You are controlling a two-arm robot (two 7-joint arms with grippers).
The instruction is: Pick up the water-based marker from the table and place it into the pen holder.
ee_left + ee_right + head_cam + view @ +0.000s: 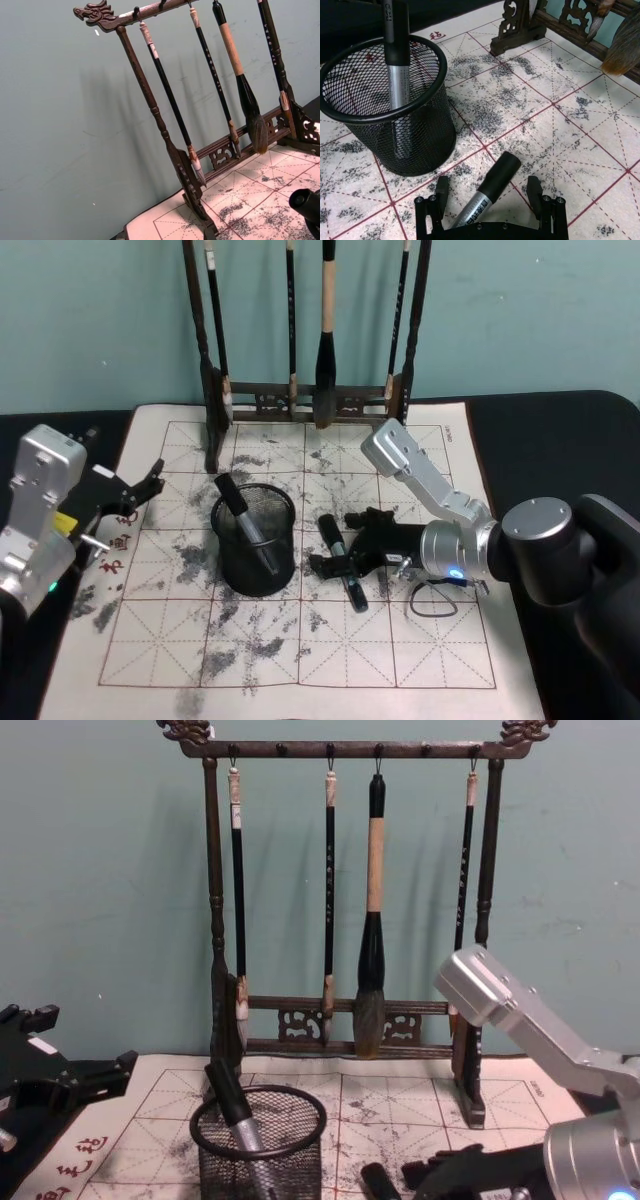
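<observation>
Head view: I log the right gripper low over the gridded, ink-blotted paper mat, where the silver-barrelled, black-capped water-based marker lies flat just right of the black wire-mesh cylindrical pen holder; the left gripper hangs at the mat's left edge, fingers apart. Right wrist view: the right gripper's fingers are spread either side of the marker, not clamped on it. Chest view: a tall dark wooden brush rack stands behind the pen holder
</observation>
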